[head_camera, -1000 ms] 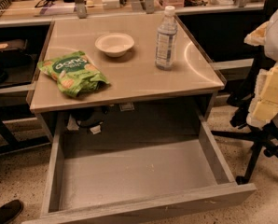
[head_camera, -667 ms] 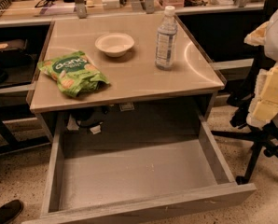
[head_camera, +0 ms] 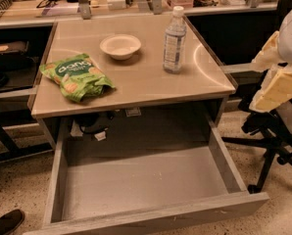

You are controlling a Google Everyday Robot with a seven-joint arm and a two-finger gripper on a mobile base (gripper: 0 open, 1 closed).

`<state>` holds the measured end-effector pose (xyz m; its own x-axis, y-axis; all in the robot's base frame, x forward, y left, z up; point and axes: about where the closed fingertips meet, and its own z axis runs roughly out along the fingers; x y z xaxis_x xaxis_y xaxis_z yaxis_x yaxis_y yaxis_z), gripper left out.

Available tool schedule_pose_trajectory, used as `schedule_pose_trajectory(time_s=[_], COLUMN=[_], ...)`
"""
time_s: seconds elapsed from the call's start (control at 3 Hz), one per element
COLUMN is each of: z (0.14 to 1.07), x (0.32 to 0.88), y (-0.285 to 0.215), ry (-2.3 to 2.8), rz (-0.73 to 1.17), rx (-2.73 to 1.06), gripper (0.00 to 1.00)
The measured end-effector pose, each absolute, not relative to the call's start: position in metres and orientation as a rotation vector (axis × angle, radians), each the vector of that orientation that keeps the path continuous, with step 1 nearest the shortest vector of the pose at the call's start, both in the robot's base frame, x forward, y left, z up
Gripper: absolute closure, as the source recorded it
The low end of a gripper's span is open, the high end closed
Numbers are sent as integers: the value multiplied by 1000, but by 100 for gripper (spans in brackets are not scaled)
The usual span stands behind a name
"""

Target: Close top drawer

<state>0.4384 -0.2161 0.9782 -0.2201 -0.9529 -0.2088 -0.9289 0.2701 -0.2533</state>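
The top drawer (head_camera: pixel 151 187) is pulled far out under the table top. It is wide, shallow, grey wood-grain and empty, and its flat front panel (head_camera: pixel 185 217) runs along the bottom of the view. My gripper (head_camera: pixel 277 88) hangs as a cream-coloured piece on the white arm at the right edge. It is higher than the table top, to the right of the drawer, and it touches nothing.
On the table top (head_camera: pixel 136 77) stand a green snack bag (head_camera: pixel 75 76), a white bowl (head_camera: pixel 120 46) and a clear water bottle (head_camera: pixel 174 39). A black office-chair base (head_camera: pixel 268 146) stands on the floor at the right. A dark shoe (head_camera: pixel 6 222) is at bottom left.
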Motion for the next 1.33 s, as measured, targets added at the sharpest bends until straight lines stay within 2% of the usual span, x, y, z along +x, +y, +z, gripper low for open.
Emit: schedule_pose_trajectory(time_s=[0.67,1.0,1.33], z=[978,978,980], x=[438,438,419], y=[-216,-216,-226], ry=[2226,2226,2257], rz=[-105,-105,-112], rx=[-1720,-1720,-1713], gripper=[89,100,100])
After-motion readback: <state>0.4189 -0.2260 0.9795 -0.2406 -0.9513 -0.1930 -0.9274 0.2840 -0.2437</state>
